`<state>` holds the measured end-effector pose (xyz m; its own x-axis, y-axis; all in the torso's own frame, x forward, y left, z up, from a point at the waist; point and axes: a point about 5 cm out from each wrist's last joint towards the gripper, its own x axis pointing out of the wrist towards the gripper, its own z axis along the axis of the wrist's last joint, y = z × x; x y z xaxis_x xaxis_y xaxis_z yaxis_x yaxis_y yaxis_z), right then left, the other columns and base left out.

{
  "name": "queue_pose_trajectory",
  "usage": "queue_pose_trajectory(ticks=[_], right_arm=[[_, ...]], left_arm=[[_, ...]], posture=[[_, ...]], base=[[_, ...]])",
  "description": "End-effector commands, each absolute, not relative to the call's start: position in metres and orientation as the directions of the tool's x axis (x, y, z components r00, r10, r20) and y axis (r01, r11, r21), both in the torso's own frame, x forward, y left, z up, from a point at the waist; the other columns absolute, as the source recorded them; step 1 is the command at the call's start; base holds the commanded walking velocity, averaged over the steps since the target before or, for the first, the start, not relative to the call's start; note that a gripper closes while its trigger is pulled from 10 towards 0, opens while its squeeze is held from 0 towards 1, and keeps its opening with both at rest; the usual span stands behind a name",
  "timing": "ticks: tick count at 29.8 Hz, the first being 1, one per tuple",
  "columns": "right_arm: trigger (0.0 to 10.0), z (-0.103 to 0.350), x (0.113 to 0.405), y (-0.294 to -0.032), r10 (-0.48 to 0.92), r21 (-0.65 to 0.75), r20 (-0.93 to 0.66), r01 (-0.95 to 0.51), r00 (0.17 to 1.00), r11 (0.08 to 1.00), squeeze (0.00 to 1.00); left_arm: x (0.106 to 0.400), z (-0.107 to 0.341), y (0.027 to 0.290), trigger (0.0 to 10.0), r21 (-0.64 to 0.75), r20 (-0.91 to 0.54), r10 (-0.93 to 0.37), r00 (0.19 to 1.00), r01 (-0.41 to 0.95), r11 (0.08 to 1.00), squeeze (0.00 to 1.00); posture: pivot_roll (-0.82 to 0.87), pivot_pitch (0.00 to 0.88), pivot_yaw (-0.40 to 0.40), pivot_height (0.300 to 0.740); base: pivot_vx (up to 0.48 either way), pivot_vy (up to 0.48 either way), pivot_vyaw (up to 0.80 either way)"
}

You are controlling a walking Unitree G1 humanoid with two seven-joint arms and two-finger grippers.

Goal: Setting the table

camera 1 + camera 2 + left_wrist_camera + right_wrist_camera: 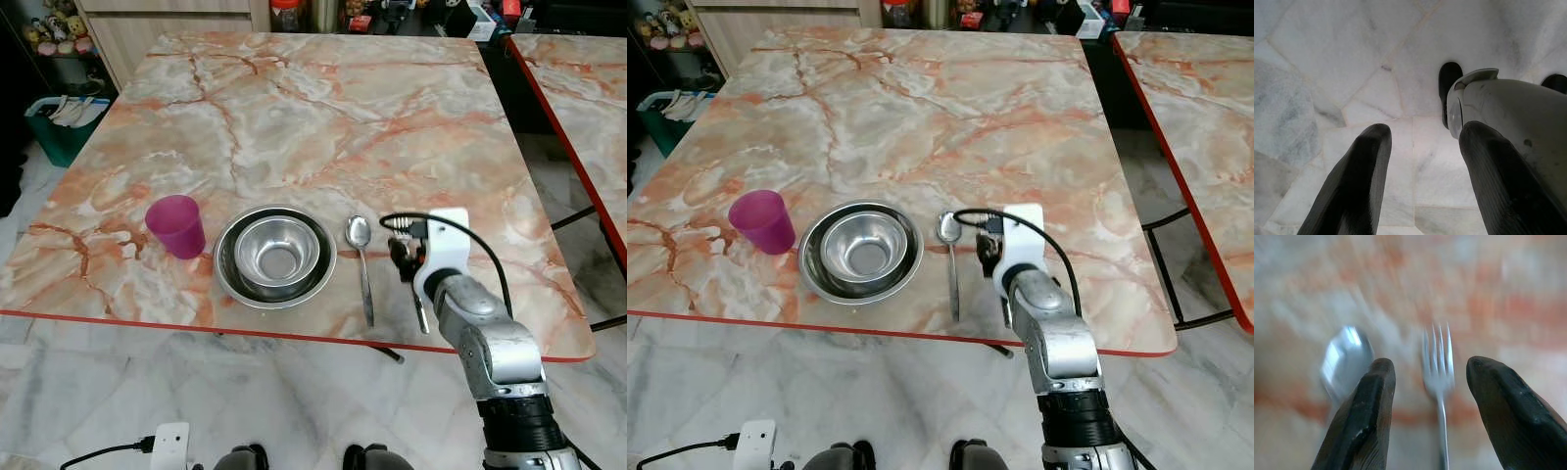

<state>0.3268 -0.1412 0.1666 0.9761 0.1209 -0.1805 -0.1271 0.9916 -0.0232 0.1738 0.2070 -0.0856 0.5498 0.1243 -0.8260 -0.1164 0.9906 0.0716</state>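
Note:
On the marble table (294,108) a purple cup (176,225) stands to the left of a steel bowl (277,251), which is nested in a steel plate (227,277). To the right of the plate lies a spoon (361,264). Right of the spoon lies a fork (1437,362); its handle (421,315) points at the near edge. My right gripper (1431,364) hovers low over the fork, open, with one finger on each side of the tines, and the view is blurred. My left gripper (1425,129) hangs open over the floor.
The table's red front edge (245,331) runs just below the setting. A second marble table (588,108) stands to the right across a narrow gap. A green bin (61,122) sits on the floor at the far left. The far half of the table is bare.

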Motion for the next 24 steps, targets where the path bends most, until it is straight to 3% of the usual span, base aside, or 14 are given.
queue_pose_trajectory(ticks=[1, 11, 15, 24], right_arm=[[10.0, 0.187, 0.327, -0.135, 0.153, -0.047, -0.081, -0.157, 0.985, 0.986, 0.00], [10.0, 0.212, 0.327, -0.131, 0.163, -0.015, 0.125, -0.162, 0.979, 0.987, 0.00], [10.0, 0.227, 0.329, -0.134, 0.143, 0.010, 0.216, -0.148, 0.966, 0.989, 0.00], [10.0, 0.227, 0.329, -0.128, 0.177, -0.024, 0.241, -0.177, 0.954, 0.984, 0.00]], left_arm=[[0.164, -0.091, 0.199, 10.0, 0.044, -0.852, 0.091, 0.515, -0.104, 0.994, 0.00], [0.164, -0.091, 0.203, 10.0, 0.065, -0.841, 0.118, 0.528, -0.119, 0.991, 0.00], [0.163, -0.091, 0.205, 10.0, 0.077, -0.840, 0.131, 0.527, -0.123, 0.989, 0.00], [0.150, -0.093, 0.218, 10.0, 0.093, -0.843, 0.146, 0.518, -0.128, 0.987, 0.00]], posture=[[0.01, 0.216, -0.024, 0.711], [0.01, 0.207, -0.020, 0.711], [0.02, 0.200, -0.016, 0.711], [0.02, 0.179, -0.006, 0.711]], base=[[0.000, 0.000, 0.00], [0.000, 0.000, 0.00], [0.000, 0.480, 0.00], [0.000, 0.480, 0.00]])
